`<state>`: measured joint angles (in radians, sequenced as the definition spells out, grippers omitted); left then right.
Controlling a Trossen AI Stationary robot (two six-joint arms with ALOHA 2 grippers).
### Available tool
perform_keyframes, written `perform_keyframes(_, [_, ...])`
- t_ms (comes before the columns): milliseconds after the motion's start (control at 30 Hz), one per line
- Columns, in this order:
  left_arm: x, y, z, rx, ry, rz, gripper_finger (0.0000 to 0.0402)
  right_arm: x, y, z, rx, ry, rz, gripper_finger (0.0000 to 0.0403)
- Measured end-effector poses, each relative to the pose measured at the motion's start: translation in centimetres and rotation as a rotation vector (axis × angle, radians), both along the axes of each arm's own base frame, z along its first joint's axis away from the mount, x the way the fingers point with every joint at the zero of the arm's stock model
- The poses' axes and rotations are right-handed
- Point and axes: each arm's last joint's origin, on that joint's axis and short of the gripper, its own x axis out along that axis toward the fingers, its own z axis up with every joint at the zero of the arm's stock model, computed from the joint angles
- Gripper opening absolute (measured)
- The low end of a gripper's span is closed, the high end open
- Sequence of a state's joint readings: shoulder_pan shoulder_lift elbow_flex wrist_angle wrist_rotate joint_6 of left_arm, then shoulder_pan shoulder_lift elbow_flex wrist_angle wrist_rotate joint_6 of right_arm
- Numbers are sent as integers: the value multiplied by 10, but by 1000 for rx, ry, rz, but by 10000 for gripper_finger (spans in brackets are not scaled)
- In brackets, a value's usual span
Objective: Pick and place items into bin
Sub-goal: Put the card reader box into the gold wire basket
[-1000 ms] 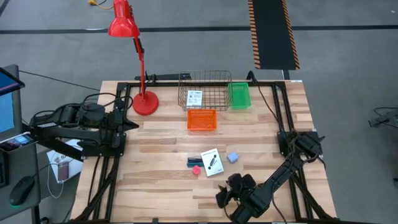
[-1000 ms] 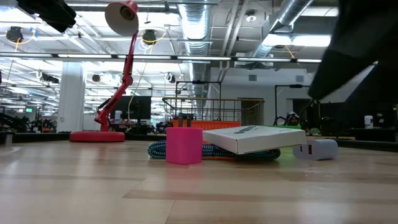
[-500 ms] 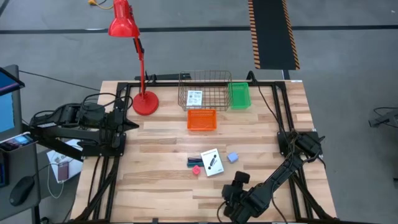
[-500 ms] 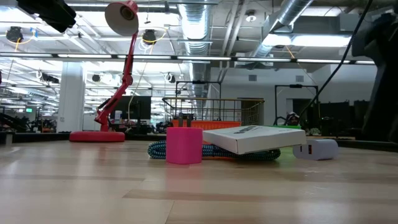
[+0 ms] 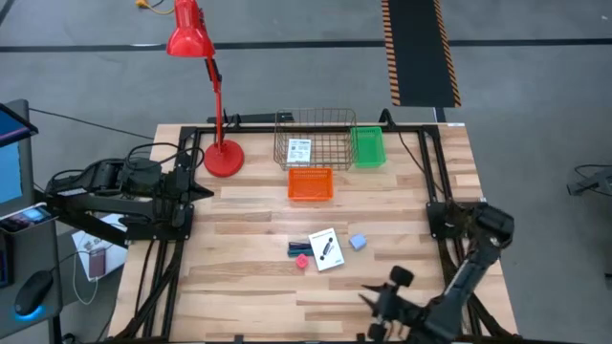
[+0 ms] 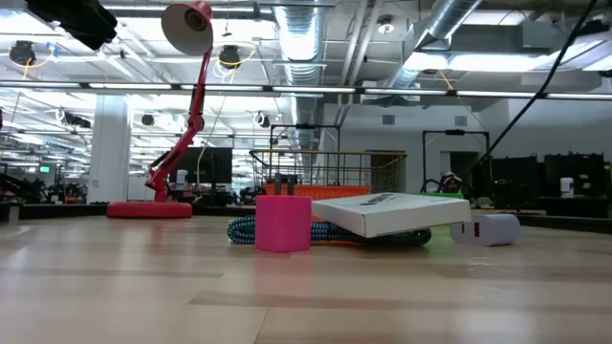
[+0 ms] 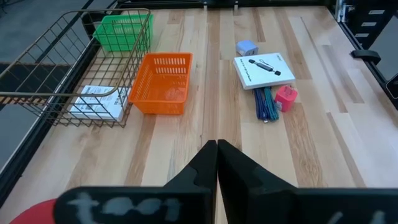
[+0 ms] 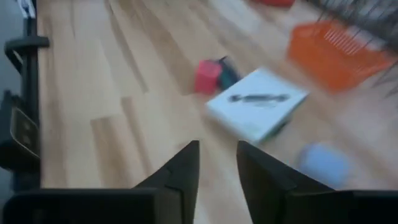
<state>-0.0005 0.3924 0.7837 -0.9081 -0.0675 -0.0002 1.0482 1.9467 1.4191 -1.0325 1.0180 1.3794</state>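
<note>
The items lie together mid-table: a white printed box (image 5: 325,248), a teal braided cord (image 5: 298,247) partly under it, a small pink block (image 5: 302,260) and a pale blue cube (image 5: 358,242). A second white card (image 5: 300,149) lies inside the wire basket (image 5: 316,122) at the far edge. My right gripper (image 5: 382,289) hovers open near the table's near edge, on the near right of the items, and faces them (image 8: 217,155). My left gripper (image 5: 207,192) waits shut at the table's left side (image 7: 216,149).
An orange basket (image 5: 311,183) sits between the items and the wire basket, with a green basket (image 5: 368,146) beside the wire one. A red desk lamp (image 5: 223,158) stands at the far left. Bare wood lies on the left of and nearer than the items.
My right arm has swung toward the table's right and near edge, carrying its gripper rightward along the near edge. It has left the low view, where it had filled the right side. The items have not moved.
</note>
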Motion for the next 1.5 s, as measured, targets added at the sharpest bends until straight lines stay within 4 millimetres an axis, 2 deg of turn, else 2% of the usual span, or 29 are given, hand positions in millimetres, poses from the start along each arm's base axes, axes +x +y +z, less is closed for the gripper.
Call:
perform_keyframes(200, [0,0,0,-1,0,1,0,-48,-32,62,-167,65,94,62])
perform_keyframes(333, [0,0,0,-1,0,1,0,-81,-64,113,-214,-35,169,54])
perform_keyframes(433, [0,0,0,-5,0,3,0,-99,-87,144,-197,-122,231,51])
perform_keyframes(533, [0,0,0,0,0,0,0,-113,-113,168,-184,-190,276,48])
perform_keyframes(600, [0,0,0,-2,0,2,0,-121,-130,171,-189,-250,284,46])
perform_keyframes(733, [0,0,0,1,0,-1,0,-131,-167,150,-148,-438,216,44])
perform_keyframes(867, [0,0,0,-4,0,2,0,-132,-188,108,-4,-520,129,45])
perform_keyframes(933, [0,0,0,-5,0,3,0,-129,-188,89,91,-571,80,45])
perform_keyframes(1200, [0,0,0,-1,0,1,0,-104,-167,25,258,-658,-60,44])
perform_keyframes(1333, [0,0,0,0,0,0,0,-84,-160,12,464,-741,-187,44])
perform_keyframes(1500, [0,0,0,0,0,0,0,-58,-150,-3,598,-662,-211,43])
